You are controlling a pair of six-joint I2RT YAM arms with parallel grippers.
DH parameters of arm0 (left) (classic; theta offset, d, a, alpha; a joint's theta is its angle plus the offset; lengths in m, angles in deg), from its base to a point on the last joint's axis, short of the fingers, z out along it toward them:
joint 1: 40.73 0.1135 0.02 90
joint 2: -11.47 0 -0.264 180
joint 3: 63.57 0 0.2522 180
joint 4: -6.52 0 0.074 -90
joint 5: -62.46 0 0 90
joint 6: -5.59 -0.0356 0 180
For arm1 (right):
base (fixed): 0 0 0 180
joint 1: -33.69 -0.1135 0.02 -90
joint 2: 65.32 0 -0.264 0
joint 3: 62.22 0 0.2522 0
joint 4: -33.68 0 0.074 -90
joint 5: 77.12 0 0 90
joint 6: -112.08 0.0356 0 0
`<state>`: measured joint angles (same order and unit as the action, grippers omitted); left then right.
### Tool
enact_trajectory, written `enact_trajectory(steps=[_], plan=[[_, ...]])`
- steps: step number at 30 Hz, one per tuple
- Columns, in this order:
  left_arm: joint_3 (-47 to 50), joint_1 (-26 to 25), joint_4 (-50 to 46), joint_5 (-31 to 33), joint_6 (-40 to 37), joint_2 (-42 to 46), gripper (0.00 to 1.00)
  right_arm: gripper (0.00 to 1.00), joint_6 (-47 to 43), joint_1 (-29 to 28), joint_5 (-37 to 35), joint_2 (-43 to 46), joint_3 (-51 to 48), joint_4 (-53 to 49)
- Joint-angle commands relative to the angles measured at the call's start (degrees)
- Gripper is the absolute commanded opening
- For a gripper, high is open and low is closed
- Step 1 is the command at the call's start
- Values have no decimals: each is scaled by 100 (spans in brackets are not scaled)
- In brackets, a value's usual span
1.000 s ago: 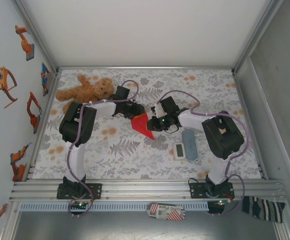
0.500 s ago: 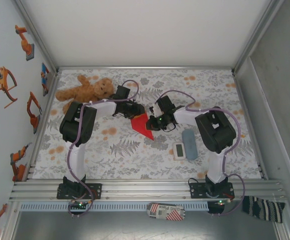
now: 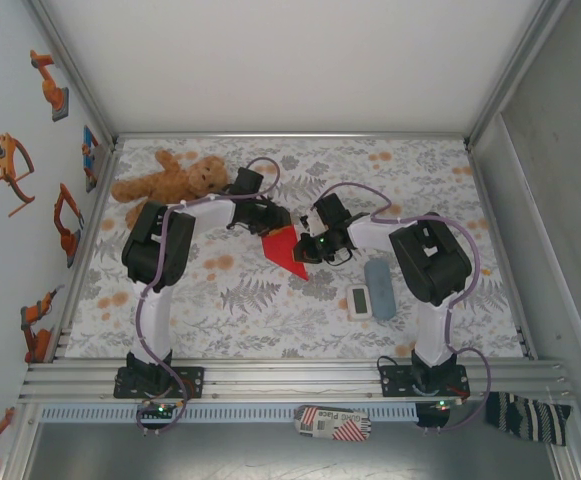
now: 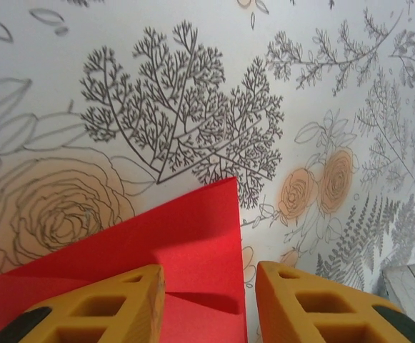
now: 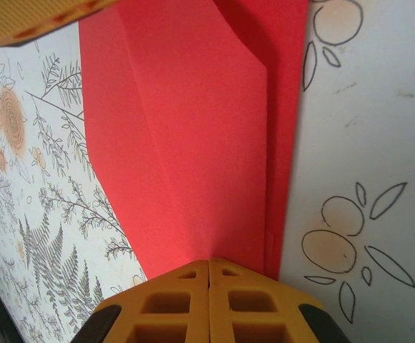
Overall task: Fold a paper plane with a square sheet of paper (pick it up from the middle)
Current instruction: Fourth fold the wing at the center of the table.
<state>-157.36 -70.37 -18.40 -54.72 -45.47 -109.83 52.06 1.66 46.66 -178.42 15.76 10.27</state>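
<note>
The square sheet of paper is bright red and lies folded to a point on the floral cloth mid-table. In the left wrist view its folded layers lie under my left gripper, which is open. One finger rests over the paper; the other stands just past its right edge. My left gripper sits at the paper's far edge. My right gripper is at its right side. Close up, the right gripper is shut, tips touching the red paper, with no paper visible between them.
A brown teddy bear lies at the back left. A grey-blue oblong block and a white digital timer lie right of the paper, close to the right arm. A striped box sits below the front rail.
The right arm has swung its elbow inward, lowered its gripper at the paper's edge, and closed its fingers slightly further. The left arm and the paper have stayed put.
</note>
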Motion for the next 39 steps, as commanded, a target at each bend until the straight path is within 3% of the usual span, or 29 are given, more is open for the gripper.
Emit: enact_trajectory(steps=[1, 6, 12, 20, 27, 33, 39], plan=[[-175, 5, -111, 169, -4, 357, 40, 6, -110, -31, -299, -273, -168, -349], [536, -43, 430, 161, 240, 999, 38, 5, -139, -31, -391, -278, -148, -422], [1319, -276, 950, 46, 379, 1208, 28, 4, -158, -31, -407, -339, -105, -477], [1245, -349, 830, 68, 402, 655, 19, 3, -189, -31, -390, -329, -117, -503], [1121, -365, 348, 353, 466, 428, 19, 2, -355, -16, -203, -41, -91, -368], [1126, -375, 48, 507, 470, 259, 19, 2, -242, -14, 401, 348, -25, 122], [996, -375, -303, 621, 439, 111, 19, 0, 23, -14, 376, 104, 95, 232]])
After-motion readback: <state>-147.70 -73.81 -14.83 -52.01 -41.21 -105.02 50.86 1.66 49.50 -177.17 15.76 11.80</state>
